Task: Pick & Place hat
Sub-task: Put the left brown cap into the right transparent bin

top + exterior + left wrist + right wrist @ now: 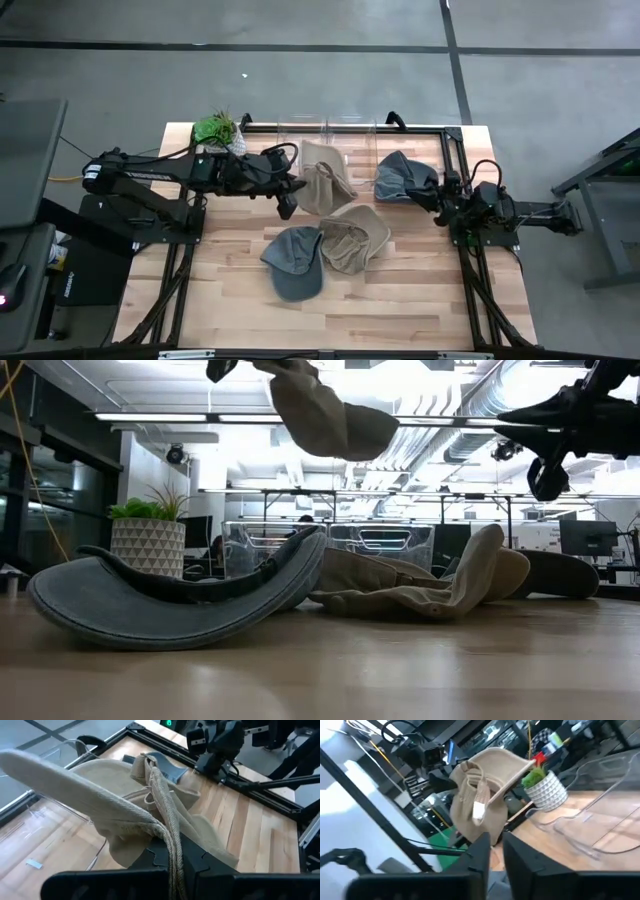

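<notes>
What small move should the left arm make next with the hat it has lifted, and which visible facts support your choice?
Probably carry the tan cap on toward the clear plastic bin at the table's back edge. The left gripper is shut on the cap, which hangs clear of the table in the low view, above the grey cap and the tan hat. The right gripper waits beside the dark grey cap.

Your left arm stretches from the left edge toward the upper middle of the high view, its left gripper [287, 203] raised off the table with fingers clamped on a tan hat [322, 175]. Your right arm sits at the right edge, right gripper [440, 205] fingers nearly together.
</notes>
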Controlling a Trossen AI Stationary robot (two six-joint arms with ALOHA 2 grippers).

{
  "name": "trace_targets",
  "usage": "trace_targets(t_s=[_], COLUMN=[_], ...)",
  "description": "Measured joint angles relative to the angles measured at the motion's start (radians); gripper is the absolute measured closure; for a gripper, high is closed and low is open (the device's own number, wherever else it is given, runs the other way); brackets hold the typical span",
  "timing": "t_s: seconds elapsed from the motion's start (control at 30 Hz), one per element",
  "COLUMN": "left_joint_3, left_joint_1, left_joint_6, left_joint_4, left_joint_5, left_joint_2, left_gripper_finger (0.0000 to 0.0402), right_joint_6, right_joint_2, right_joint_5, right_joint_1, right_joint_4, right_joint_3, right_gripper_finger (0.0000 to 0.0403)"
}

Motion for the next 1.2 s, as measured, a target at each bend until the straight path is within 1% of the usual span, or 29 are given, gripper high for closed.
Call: trace_targets(t_s=[0.1,0.17,0.27,0.33,0.43,0.6,0.7,0.83,0.93,1.0,1.1,1.2], left_joint_3=[0.0,0.0,0.0,0.0,0.0,0.0,0.0,0.0,0.0,0.0,0.0,0.0], left_joint_1=[0.0,0.0,0.0,0.0,0.0,0.0,0.0,0.0,0.0,0.0,0.0,0.0], left_joint_6=[0.001,0.005,0.01,0.027,0.035,0.045,0.06,0.063,0.079,0.083,0.084,0.089], left_joint_4=[0.013,0.013,0.012,0.012,0.011,0.011,0.011,0.01,0.01,0.01,0.01,0.01], left_joint_5=[-0.001,-0.001,-0.001,-0.002,-0.028,-0.074,-0.098,-0.163,-0.181,-0.184,-0.199,-0.207], left_joint_2=[0.0,0.0,0.0,0.0,0.001,0.001,0.001,0.001,0.001,0.001,0.001,0.001], left_gripper_finger=[0.0401,0.0401,0.0401,0.0401,0.0401,0.0401,0.0401,0.0401,0.0401,0.0401,0.0401,0.0401], right_joint_6=[0.023,0.001,-0.123,-0.185,-0.272,-0.392,-0.443,-0.481,-0.52,-0.544,-0.553,-0.552], right_joint_2=[0.0,0.002,0.026,0.069,0.176,0.445,0.606,0.786,0.891,0.951,1.024,1.081], right_joint_5=[-0.028,-0.046,-0.06,-0.039,-0.024,-0.026,-0.049,-0.093,-0.088,-0.06,-0.035,-0.033], right_joint_1=[0.0,0.0,0.0,0.0,0.0,0.0,0.0,0.0,0.0,0.0,-0.002,-0.016], right_joint_4=[0.017,0.044,0.118,0.123,0.079,-0.075,-0.172,-0.226,-0.285,-0.321,-0.327,-0.328], right_joint_3=[0.0,0.0,0.006,0.045,0.136,0.352,0.488,0.641,0.739,0.786,0.839,0.87], right_gripper_finger=[0.0295,0.0261,0.022,0.0205,0.0198,0.0197,0.0197,0.0197,0.0197,0.0197,0.0197,0.0196])
